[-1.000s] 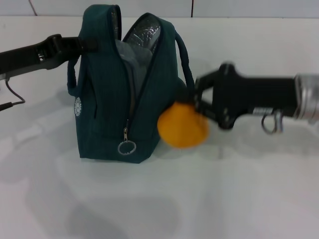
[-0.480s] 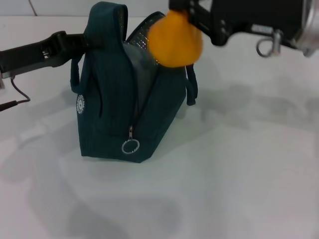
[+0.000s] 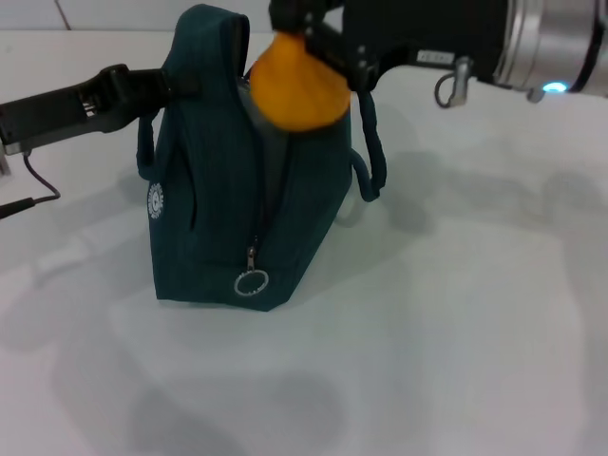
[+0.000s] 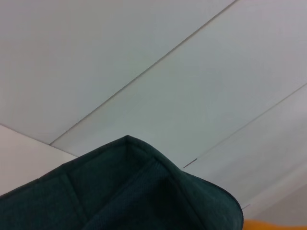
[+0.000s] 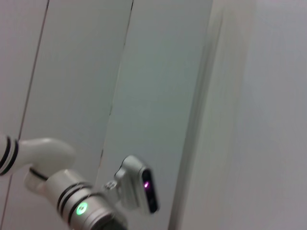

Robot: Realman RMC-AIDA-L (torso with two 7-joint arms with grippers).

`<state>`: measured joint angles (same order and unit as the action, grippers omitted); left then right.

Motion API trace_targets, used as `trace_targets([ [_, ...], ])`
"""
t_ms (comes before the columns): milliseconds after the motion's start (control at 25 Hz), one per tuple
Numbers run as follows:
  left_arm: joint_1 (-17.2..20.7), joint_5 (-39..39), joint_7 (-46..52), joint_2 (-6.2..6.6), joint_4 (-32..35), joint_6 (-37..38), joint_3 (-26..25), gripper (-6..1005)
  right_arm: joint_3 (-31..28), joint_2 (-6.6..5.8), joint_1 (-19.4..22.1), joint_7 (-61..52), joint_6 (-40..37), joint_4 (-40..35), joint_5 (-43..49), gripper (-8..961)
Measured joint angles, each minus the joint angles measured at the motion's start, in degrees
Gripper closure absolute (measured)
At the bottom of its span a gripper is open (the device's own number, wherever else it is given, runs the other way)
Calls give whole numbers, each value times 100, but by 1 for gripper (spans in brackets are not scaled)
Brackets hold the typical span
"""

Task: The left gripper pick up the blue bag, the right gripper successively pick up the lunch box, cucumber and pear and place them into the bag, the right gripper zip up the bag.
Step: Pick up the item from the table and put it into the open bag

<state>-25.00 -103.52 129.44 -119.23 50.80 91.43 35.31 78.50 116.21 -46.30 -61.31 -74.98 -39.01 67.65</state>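
The blue bag (image 3: pixel 223 209) stands upright on the white table, its zipper undone and its mouth facing up. My left gripper (image 3: pixel 163 84) reaches in from the left and is shut on the bag's top edge by the left handle. My right gripper (image 3: pixel 306 40) comes in from the upper right, shut on the pear (image 3: pixel 296 85), which hangs right over the bag's open mouth, touching or nearly touching the rim. The left wrist view shows the bag's fabric (image 4: pixel 124 191) close up and a sliver of the pear (image 4: pixel 273 224). Neither the lunch box nor the cucumber shows.
The zipper's silver ring pull (image 3: pixel 251 283) hangs low on the bag's front seam. The bag's right handle (image 3: pixel 370 157) droops beside the right arm. A thin cable (image 3: pixel 28 185) trails at the far left. The white table (image 3: pixel 427 332) spreads in front and to the right.
My right gripper has lifted the pear from low beside the bag's right side, up and leftward to above the bag's mouth. The left gripper has kept its hold.
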Motion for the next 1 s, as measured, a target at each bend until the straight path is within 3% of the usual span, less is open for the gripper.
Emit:
trace_targets([
  [200,49,204,-61,0,0,19,22,947,338,-2,-23,223,149,59,-186,927],
  [1000,74,261,-67,5,0,24,19,946,678,-2,-83,460,282,447,-341,927],
])
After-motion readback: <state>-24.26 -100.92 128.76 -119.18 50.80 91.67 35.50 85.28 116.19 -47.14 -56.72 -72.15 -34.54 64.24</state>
